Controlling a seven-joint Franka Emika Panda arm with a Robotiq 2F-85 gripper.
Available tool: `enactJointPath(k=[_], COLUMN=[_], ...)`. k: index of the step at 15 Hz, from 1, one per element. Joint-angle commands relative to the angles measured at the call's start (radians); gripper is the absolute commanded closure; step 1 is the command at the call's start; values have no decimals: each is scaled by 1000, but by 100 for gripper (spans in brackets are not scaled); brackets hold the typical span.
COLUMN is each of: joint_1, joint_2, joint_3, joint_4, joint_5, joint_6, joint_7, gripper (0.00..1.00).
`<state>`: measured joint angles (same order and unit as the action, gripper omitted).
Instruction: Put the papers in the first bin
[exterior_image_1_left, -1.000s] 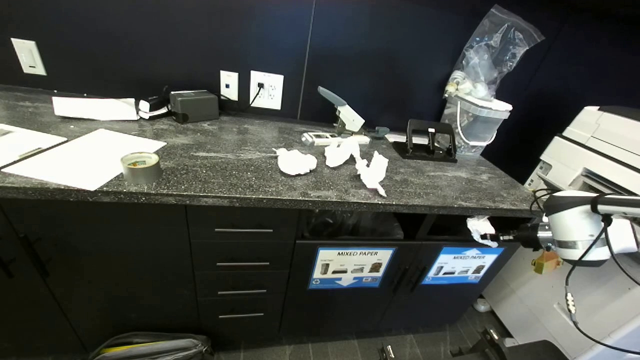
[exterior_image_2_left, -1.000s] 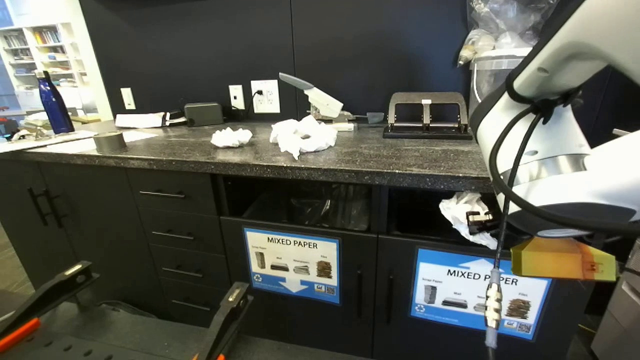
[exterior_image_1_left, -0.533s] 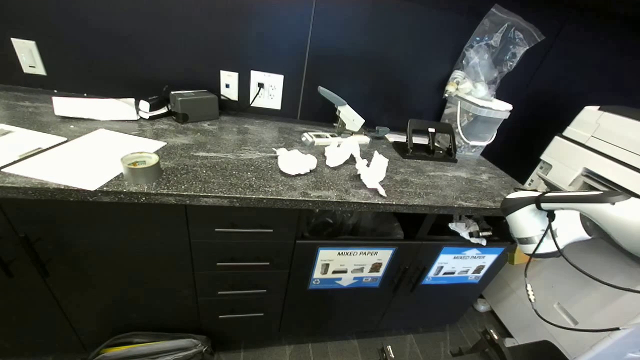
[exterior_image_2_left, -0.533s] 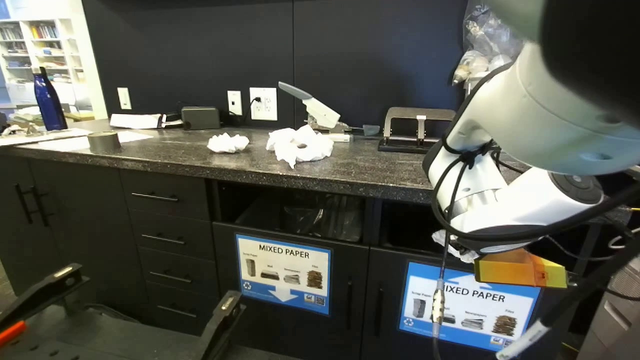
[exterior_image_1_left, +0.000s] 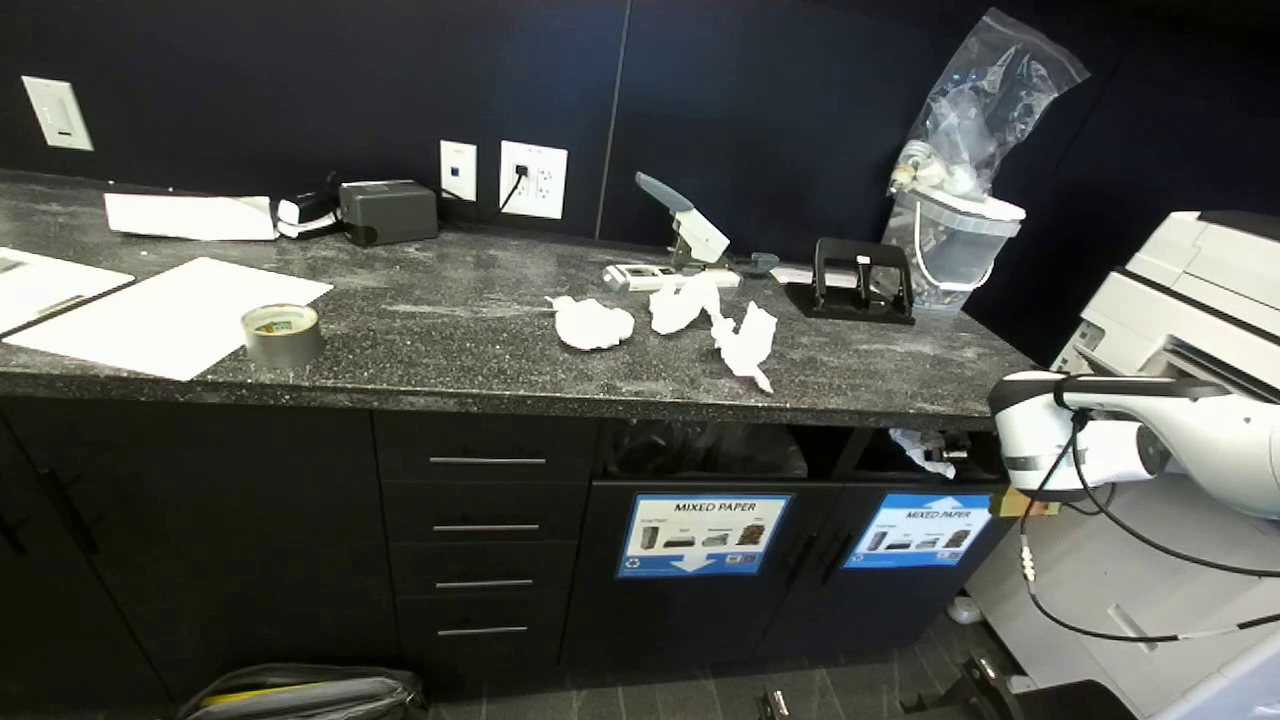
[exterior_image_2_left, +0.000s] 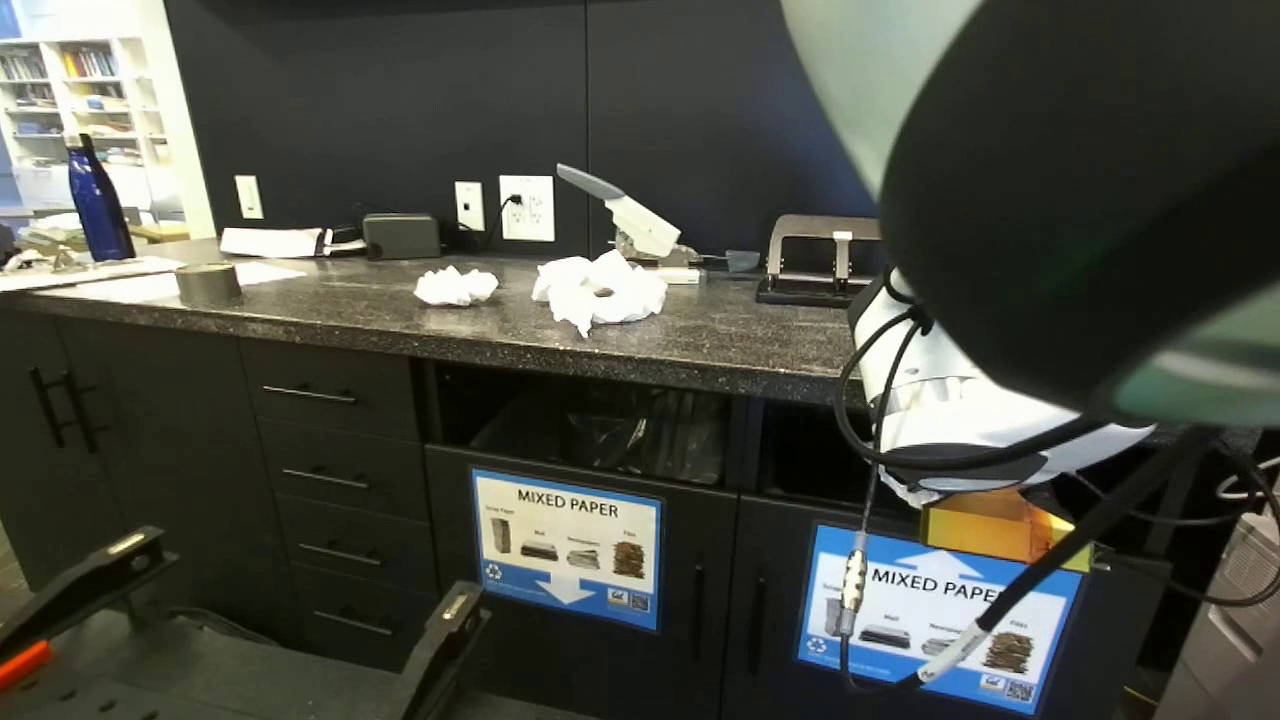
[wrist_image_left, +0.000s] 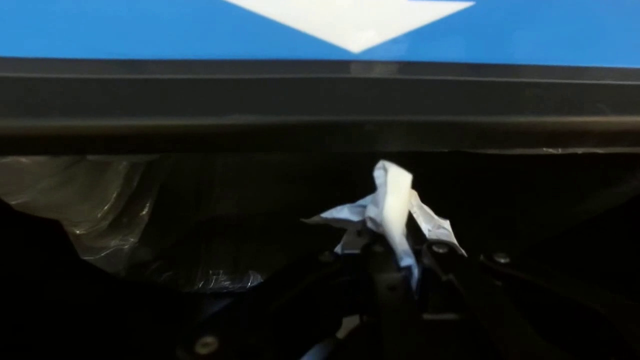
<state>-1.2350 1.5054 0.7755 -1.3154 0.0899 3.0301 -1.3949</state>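
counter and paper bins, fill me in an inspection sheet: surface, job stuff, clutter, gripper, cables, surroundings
Surface: dark speckled counter; pale streaks on it, cause unclear.
Papers: three crumpled wads on the counter, two of them close together; held wad at the mouth of the first bin, how far inside cannot be told.
Clutter: flat white sheets, tape roll, stapler, hole punch.
Gripper: shut on the held wad.
Cables: arm cable hanging in front of the blue sign in an exterior view; contact cannot be told.
Surroundings: clear bucket, blue bottle, white machine, probably a printer.
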Motion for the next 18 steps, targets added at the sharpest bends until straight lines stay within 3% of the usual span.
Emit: enactJointPath(k=[1,3,8,11,14,17,18], joint_1=[15,41,26,48,61,21,43], joint_2=[-1,-3,-3,-32,-142,-242,-312], joint_3=[25,-6,8,-47,-148,-162,-214], joint_4=[33,56,39,12,-103,-250,-307], joint_5=[123,140,177,146,179,180,228], joint_6=[-4,-5,43,149,236,281,275], joint_7=[-75,-69,-108,-59,-17,-24,19], gripper=[66,61,23,2,0,0,0])
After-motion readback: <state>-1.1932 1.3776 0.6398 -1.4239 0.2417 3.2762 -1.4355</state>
